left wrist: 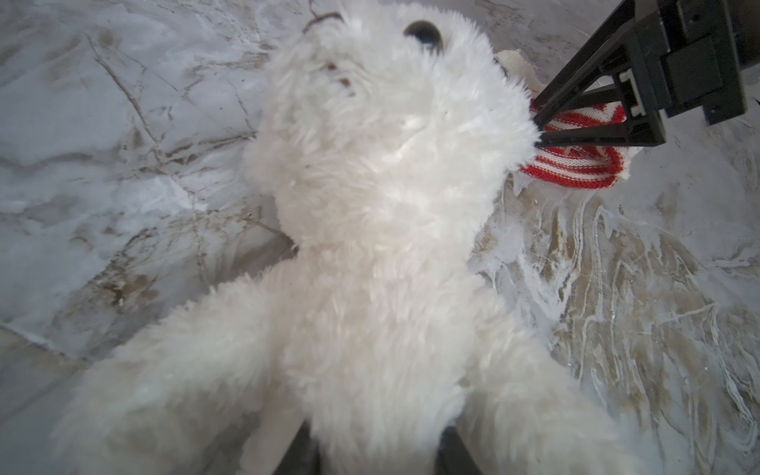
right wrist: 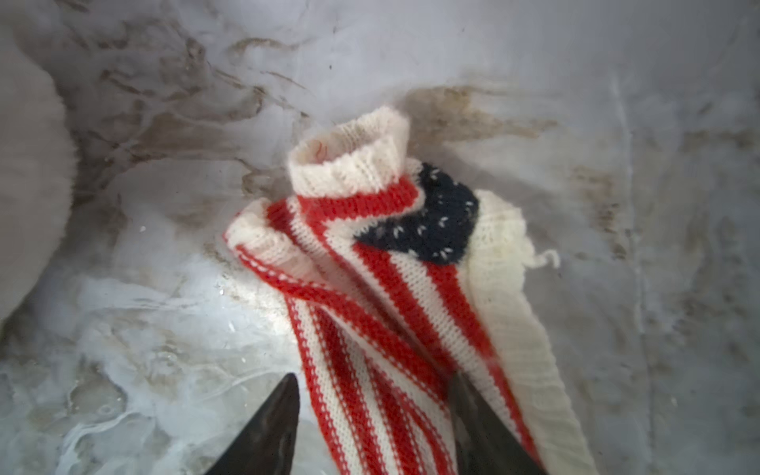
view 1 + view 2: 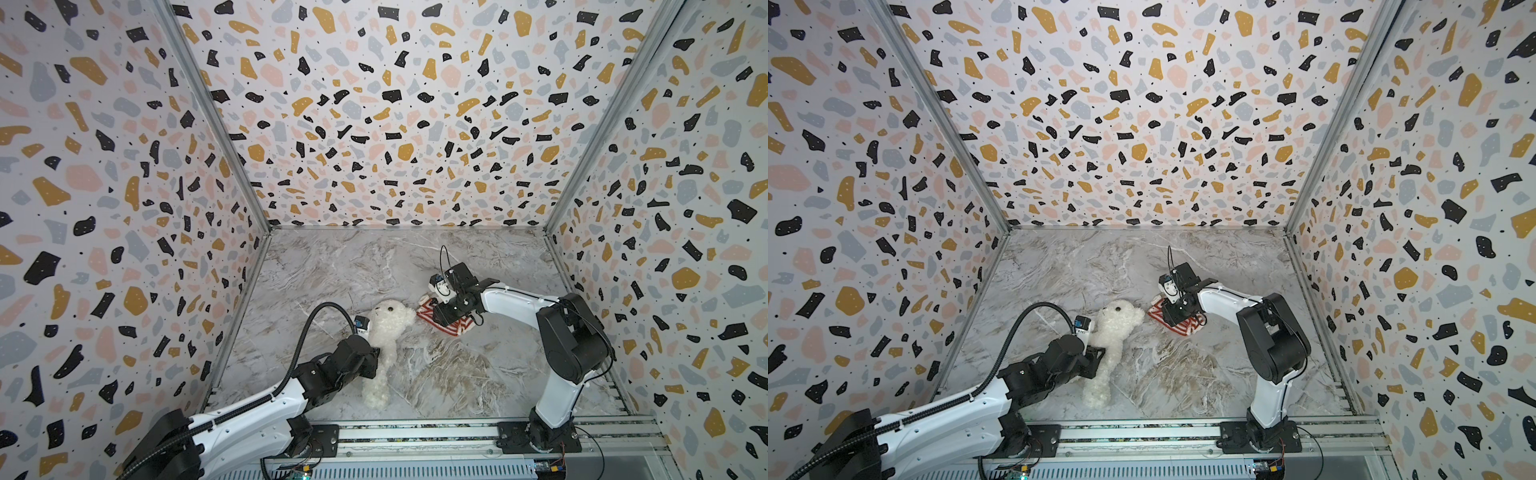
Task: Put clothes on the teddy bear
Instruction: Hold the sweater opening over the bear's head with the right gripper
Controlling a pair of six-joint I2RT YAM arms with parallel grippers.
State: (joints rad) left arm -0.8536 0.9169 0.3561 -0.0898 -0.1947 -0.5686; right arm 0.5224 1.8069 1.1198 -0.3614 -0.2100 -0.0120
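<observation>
The teddy bear (image 3: pixel 388 328) (image 3: pixel 1115 326), fluffy and cream-white, lies on its back on the marble table with its head toward the far side. My left gripper (image 3: pixel 375 360) (image 3: pixel 1100 358) is partly open at its torso. In the left wrist view the bear (image 1: pixel 390 205) fills the frame, with dark fingers (image 1: pixel 298 452) on either side of its body. A red-and-white striped sweater (image 3: pixel 424 312) (image 3: pixel 1155 309) (image 2: pixel 390 267) lies crumpled just right of the bear's head. My right gripper (image 3: pixel 441 319) (image 3: pixel 1170 319) (image 2: pixel 372 382) reaches down over it. Its fingers straddle a fold, still apart.
Terrazzo-patterned walls (image 3: pixel 124 208) close in the marble table (image 3: pixel 478 374) on three sides. A metal rail (image 3: pixel 415 436) with both arm bases runs along the near edge. The sweater has a white collar (image 2: pixel 349 160) and a navy patch (image 2: pixel 436 222).
</observation>
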